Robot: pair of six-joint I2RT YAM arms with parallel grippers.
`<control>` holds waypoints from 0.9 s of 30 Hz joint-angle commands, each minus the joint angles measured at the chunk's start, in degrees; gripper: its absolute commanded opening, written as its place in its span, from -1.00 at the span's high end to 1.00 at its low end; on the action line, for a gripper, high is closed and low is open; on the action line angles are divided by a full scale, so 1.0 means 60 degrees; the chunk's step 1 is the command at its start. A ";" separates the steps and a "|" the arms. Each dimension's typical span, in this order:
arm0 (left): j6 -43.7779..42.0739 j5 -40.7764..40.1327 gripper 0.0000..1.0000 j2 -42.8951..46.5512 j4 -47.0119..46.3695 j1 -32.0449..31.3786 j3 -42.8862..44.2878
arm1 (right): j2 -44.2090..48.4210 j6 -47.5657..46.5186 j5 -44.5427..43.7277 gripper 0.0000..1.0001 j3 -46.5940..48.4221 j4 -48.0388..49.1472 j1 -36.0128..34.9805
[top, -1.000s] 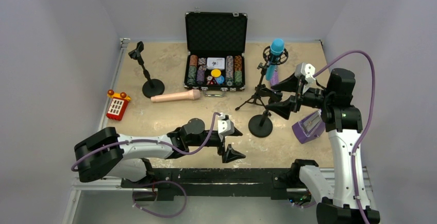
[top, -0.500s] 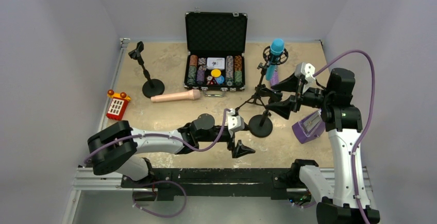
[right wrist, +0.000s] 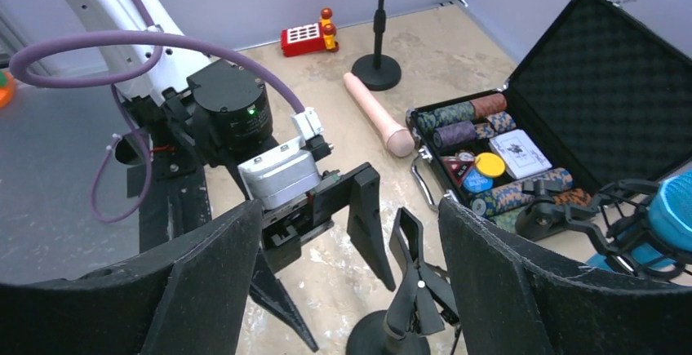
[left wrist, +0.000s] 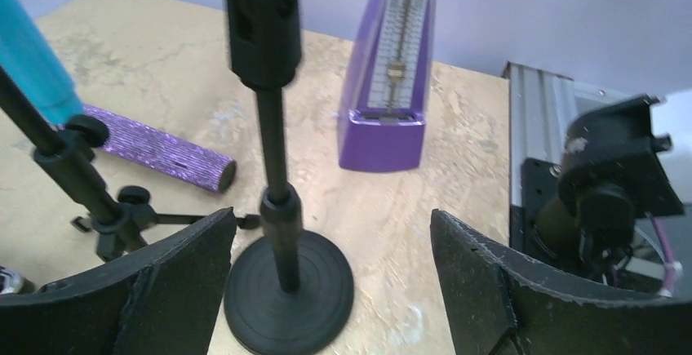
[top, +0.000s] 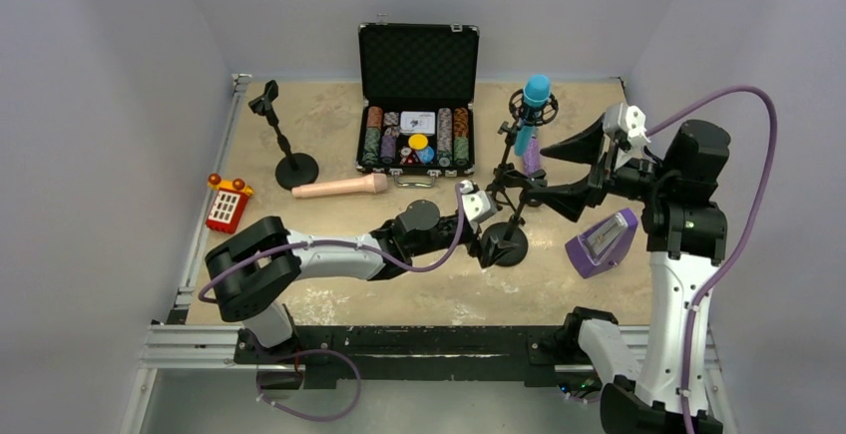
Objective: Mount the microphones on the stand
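The left gripper (left wrist: 330, 223) is held wide open and empty either side of the black round-based stand (left wrist: 277, 306), with the left arm stretched low across the table. The right gripper (top: 551, 175) is raised and likewise open. The glittery purple microphone (left wrist: 155, 147) is laid flat just beyond, the cyan-blue microphone (top: 534, 103) is seated in the black tripod stand (top: 494, 190), and the peach-pink microphone (top: 339, 188) is laid before the open black foam-lined case (top: 419, 60) of stacked poker chips (top: 374, 140).
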State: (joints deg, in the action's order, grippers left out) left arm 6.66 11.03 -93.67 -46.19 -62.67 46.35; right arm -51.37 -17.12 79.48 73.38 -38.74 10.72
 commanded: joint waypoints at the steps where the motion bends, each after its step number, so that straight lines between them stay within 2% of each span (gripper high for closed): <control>1: -0.0101 -0.0468 -0.78 -0.0302 -0.0382 0.0261 0.0931 | -0.0022 0.0825 -0.0603 -0.64 0.0429 0.0230 0.0262; 4: -0.0080 -0.0297 -0.65 -0.0590 -0.0213 0.0361 0.1338 | -0.0008 0.1213 -0.0973 -0.64 0.0235 0.0682 0.0374; 14: -0.0175 -0.0102 -0.31 -0.1652 -0.0023 0.0412 0.2420 | 0.0066 0.1446 -0.0858 -0.64 -0.0178 0.1035 0.0457; 19: -0.0321 -0.0049 0.12 -0.1881 0.0153 0.0413 0.2738 | 0.0077 0.1447 -0.0826 -0.64 -0.0297 0.1093 0.0467; 22: -0.0369 -0.0142 0.72 -0.1930 0.0158 0.0426 0.2751 | 0.0092 0.1437 -0.0799 -0.64 -0.0321 0.1096 0.0473; 24: -0.0377 -0.0108 1.00 -0.1836 0.0110 0.0439 0.2634 | 0.0096 0.1422 -0.0793 -0.64 -0.0337 0.1088 0.0474; 27: -0.0303 -0.0116 1.00 -0.1370 -0.0089 0.0441 0.2132 | 0.0110 0.1268 -0.0829 -0.64 -0.0377 0.0989 0.0476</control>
State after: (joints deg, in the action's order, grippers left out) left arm 4.84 9.98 -105.08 -43.51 -60.31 60.62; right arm -51.35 -9.21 74.48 71.40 -33.76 13.26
